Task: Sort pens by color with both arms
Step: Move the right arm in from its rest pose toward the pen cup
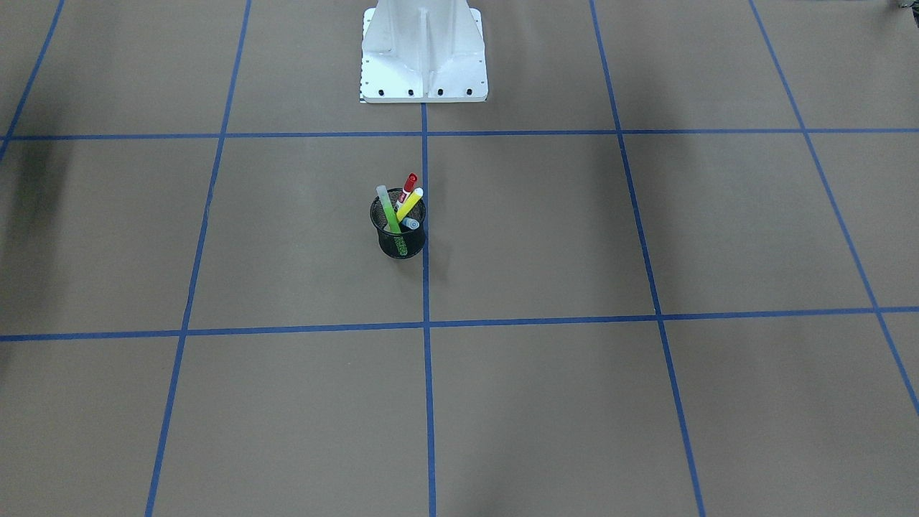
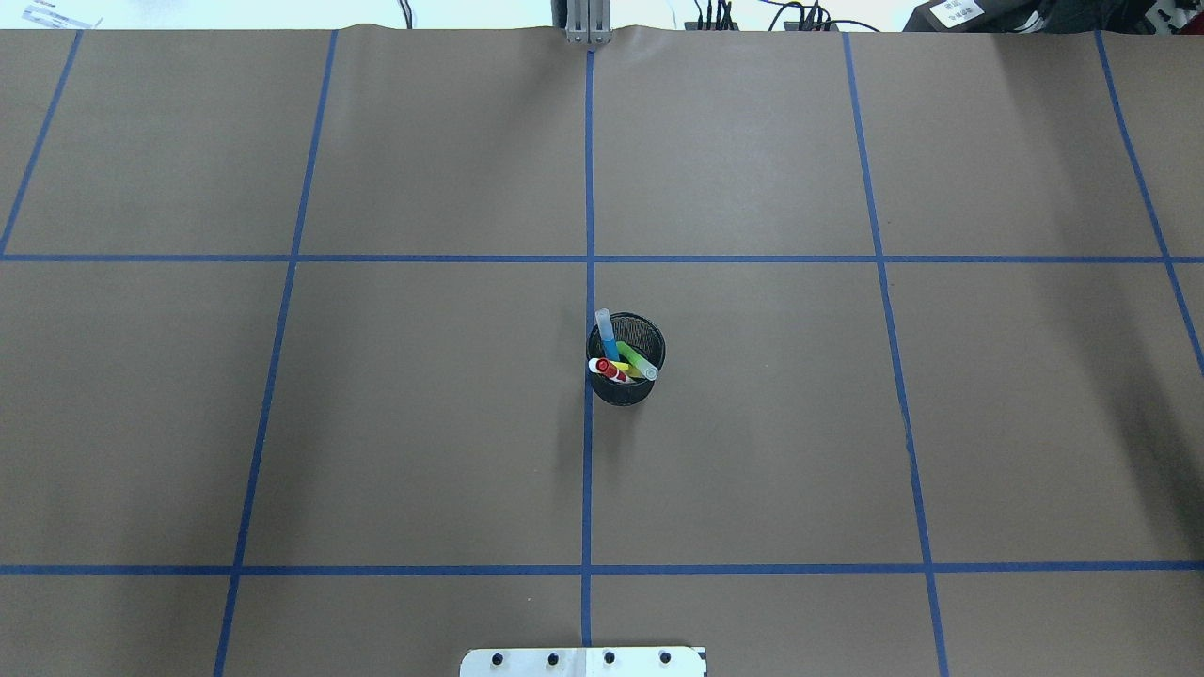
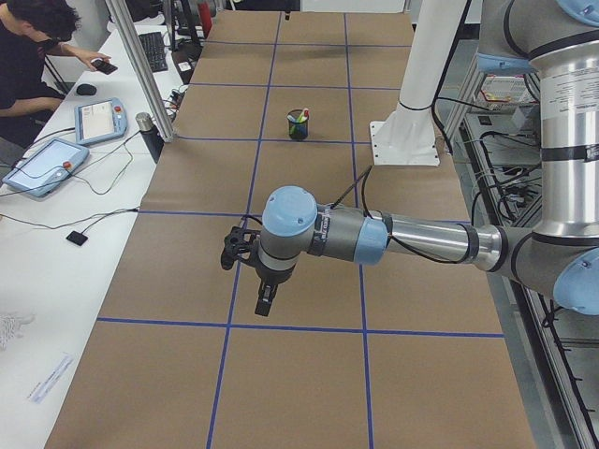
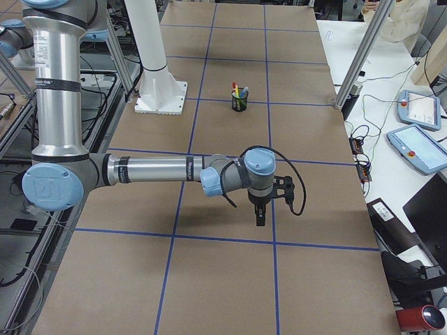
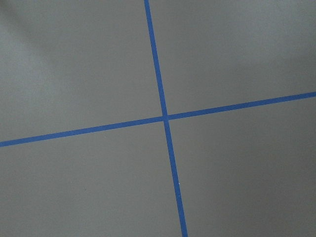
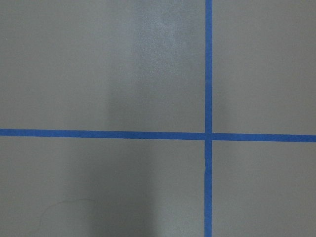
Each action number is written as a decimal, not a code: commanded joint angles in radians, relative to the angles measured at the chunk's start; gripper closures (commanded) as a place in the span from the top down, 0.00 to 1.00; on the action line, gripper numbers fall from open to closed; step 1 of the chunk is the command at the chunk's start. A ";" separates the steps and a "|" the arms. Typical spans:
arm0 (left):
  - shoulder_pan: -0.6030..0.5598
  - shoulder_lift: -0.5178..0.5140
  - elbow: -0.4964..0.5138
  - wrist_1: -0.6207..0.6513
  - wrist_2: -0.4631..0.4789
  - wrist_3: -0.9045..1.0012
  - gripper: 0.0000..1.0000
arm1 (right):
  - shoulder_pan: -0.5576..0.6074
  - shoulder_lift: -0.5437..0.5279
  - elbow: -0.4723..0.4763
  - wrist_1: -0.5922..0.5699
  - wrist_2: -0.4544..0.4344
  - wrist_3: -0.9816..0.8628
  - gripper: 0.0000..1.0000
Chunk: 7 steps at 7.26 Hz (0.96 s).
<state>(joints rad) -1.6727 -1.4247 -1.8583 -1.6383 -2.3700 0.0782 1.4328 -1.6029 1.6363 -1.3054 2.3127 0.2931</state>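
Observation:
Four pens stand together in a black wire-mesh cup (image 1: 400,243) near the table's middle: a green pen (image 1: 388,208), a white pen with a red cap (image 1: 408,183), a yellow pen (image 1: 411,203) and a blue pen (image 1: 411,224). From overhead the cup (image 2: 643,331) holds the blue pen (image 2: 605,331), the green pen (image 2: 636,360) and the red-capped pen (image 2: 609,369). My left gripper (image 3: 266,301) hangs over bare table far from the cup (image 3: 298,124). My right gripper (image 4: 260,216) hangs far from the cup (image 4: 239,102). I cannot tell whether either is open or shut.
The white pedestal base (image 1: 423,57) stands behind the cup. Brown paper with blue tape grid lines (image 5: 165,117) covers the table. Both wrist views show only paper and a tape crossing (image 6: 208,135). A side table holds tablets (image 3: 42,166), with a person (image 3: 28,56) beside it.

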 commanded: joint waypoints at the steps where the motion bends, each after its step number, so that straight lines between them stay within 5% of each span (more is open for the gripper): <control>1: -0.001 0.007 -0.005 0.000 0.000 0.000 1.00 | 0.000 0.004 -0.001 0.000 0.004 0.000 1.00; 5: -0.001 0.044 -0.039 -0.001 0.000 0.005 1.00 | -0.027 0.117 -0.003 -0.023 0.005 0.008 1.00; 7: 0.002 0.047 -0.044 0.000 -0.002 0.002 1.00 | -0.092 0.295 0.013 -0.221 0.019 0.018 1.00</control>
<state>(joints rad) -1.6721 -1.3808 -1.8982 -1.6389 -2.3709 0.0821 1.3719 -1.4172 1.6386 -1.4124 2.3233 0.3058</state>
